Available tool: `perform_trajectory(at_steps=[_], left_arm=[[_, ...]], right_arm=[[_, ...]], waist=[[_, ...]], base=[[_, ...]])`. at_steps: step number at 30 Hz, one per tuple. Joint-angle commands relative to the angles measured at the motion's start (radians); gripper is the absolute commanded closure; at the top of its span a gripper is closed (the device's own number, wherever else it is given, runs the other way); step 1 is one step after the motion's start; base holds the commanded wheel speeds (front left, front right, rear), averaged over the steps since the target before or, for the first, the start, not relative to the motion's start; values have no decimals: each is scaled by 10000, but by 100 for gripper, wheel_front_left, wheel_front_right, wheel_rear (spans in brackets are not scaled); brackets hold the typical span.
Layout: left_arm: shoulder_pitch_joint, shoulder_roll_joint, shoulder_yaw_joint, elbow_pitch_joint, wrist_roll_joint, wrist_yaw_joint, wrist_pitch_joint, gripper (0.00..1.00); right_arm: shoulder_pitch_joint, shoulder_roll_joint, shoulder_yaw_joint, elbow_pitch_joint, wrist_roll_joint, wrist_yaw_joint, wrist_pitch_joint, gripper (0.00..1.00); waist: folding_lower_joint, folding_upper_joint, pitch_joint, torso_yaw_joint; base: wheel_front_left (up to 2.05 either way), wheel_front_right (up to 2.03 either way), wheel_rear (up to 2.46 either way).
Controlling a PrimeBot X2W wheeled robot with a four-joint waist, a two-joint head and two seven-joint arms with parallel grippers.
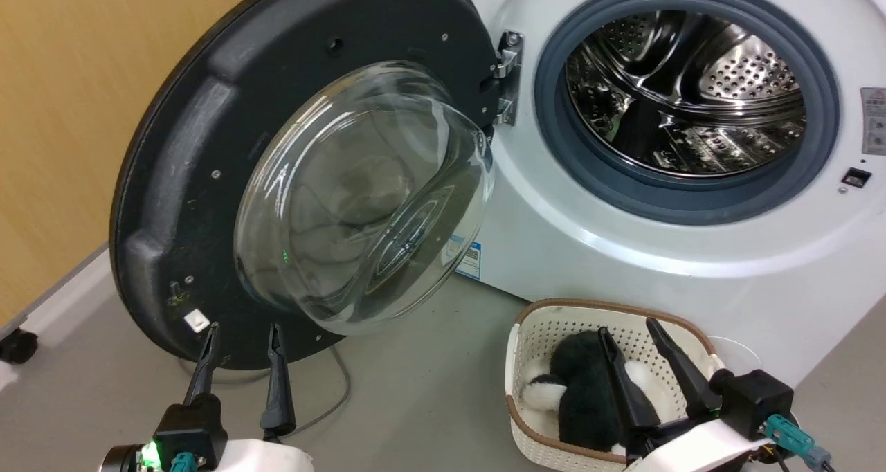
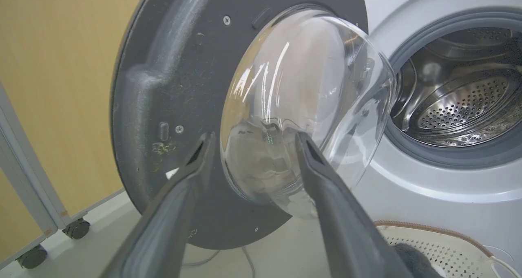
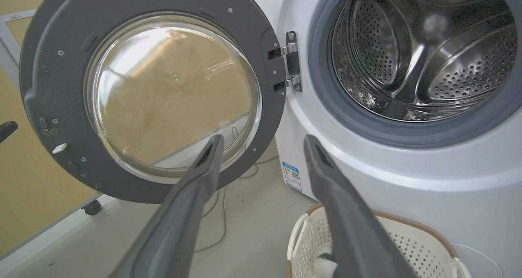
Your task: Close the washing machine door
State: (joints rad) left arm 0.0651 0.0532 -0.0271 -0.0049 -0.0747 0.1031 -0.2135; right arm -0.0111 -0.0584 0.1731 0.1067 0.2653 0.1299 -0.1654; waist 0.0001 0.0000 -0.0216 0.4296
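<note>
The washing machine door point(image 1: 208, 147) stands swung wide open to the left, a black disc with a bulging clear glass bowl point(image 1: 360, 195) and a metal hinge point(image 1: 509, 77) at its right rim. The white washing machine point(image 1: 623, 243) shows its grey seal and steel drum point(image 1: 685, 91). My left gripper point(image 1: 243, 330) is open in front of the door's lower part, holding nothing. In the left wrist view the door point(image 2: 171, 86) takes up the middle of the frame beyond the left gripper point(image 2: 253, 137). My right gripper point(image 1: 628, 328) hangs open over the basket; in its wrist view the right gripper point(image 3: 263, 138) faces the door point(image 3: 53, 78) and the machine point(image 3: 408, 188).
A cream perforated basket point(image 1: 540, 327) with a black and white plush item point(image 1: 581, 389) stands on the floor before the machine. A grey cable point(image 1: 339, 389) trails on the floor under the door. A yellow wall point(image 1: 69, 112) and a castor point(image 1: 17, 347) lie to the left.
</note>
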Motion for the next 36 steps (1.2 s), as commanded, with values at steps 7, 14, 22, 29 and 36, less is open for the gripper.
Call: perform_trajectory(at_steps=[7, 14, 22, 29, 36], left_arm=[[267, 25, 107, -91, -131, 121, -241, 0], [318, 19, 151, -134, -187, 189, -367, 0], [372, 6, 210, -396, -404, 111, -483, 100], [227, -9, 618, -731, -914, 18, -483, 100], [-632, 354, 1900, -1011, -1916, -434, -483, 100]], right_arm=[[-298, -120, 328, 184, 228, 7, -210, 0], [-355, -137, 415, 305, 403, 8, -334, 0], [-272, -141, 411, 382, 452, 8, -465, 0], [-244, -127, 328, 299, 387, 8, -439, 0], [-210, -148, 207, 108, 272, 8, -332, 0]], waist=[[-1, 0, 42, 379], [-1, 0, 48, 635], [-1, 0, 80, 879], [-1, 0, 151, 877], [-1, 0, 327, 846]], base=[[0, 0, 0], [0, 0, 0], [0, 0, 0], [0, 0, 0], [0, 0, 0]])
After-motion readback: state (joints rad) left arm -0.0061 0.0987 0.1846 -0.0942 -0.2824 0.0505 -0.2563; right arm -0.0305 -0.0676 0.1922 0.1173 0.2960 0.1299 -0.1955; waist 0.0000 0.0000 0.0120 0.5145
